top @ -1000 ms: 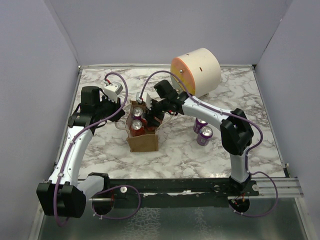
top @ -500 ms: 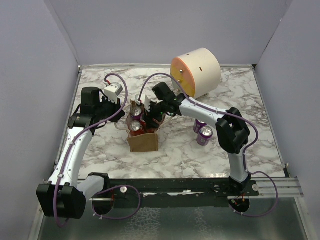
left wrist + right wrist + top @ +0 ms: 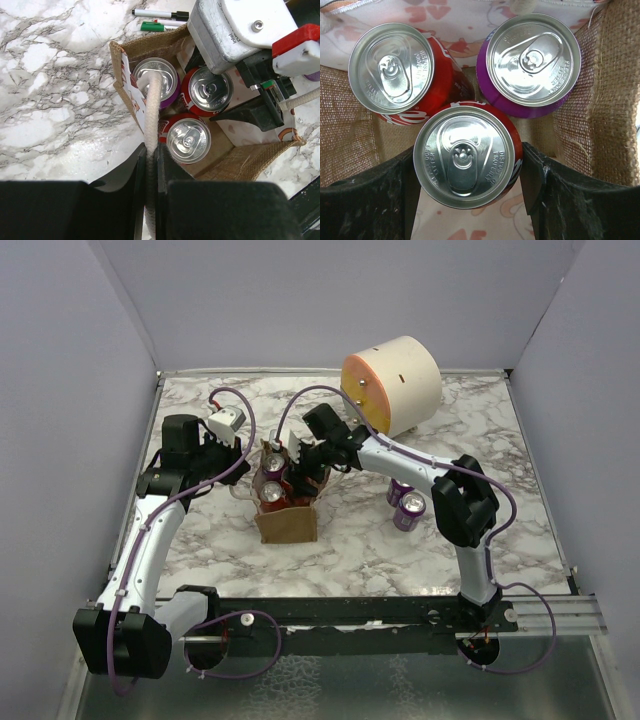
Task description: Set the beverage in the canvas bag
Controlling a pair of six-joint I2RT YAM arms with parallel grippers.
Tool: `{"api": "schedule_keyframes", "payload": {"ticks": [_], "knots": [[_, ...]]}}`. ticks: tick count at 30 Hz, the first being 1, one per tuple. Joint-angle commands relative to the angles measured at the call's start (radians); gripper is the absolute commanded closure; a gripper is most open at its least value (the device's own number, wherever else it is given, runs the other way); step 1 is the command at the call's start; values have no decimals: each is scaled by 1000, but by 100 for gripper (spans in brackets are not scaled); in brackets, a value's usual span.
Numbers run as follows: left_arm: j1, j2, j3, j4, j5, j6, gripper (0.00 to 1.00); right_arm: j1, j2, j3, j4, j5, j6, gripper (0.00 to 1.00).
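Right wrist: third can (image 3: pixel 467 155) sat in the canvas bag (image 3: pixel 615 100) between right fingers (image 3: pixel 570 200), grip unclear; left fingers (image 3: pixel 115 195) pinched the handle (image 3: pixel 152 110); two cans (image 3: pixel 411 508) stood outside.

Embossed lettering on can lid (image 3: pixel 465 157), illegible

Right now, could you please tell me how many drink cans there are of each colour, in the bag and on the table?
Red cans: 2, both inside the canvas bag.
Purple cans: 3, one in the bag, two on the table.
Total: 5 cans.
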Motion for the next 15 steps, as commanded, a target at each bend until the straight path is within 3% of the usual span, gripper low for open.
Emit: {"api": "schedule_keyframes", "payload": {"ticks": [1,7,15], "knots": [[4,-9,-5,3,32,-4,100,-7,4,44,20,31,-24,24],[4,-6,-4,1,32,-4,100,-7,1,55,7,34,-28,18],[4,-1,-8,2,43,-1,100,-7,-17,97,-22,23,-15,18]]}}
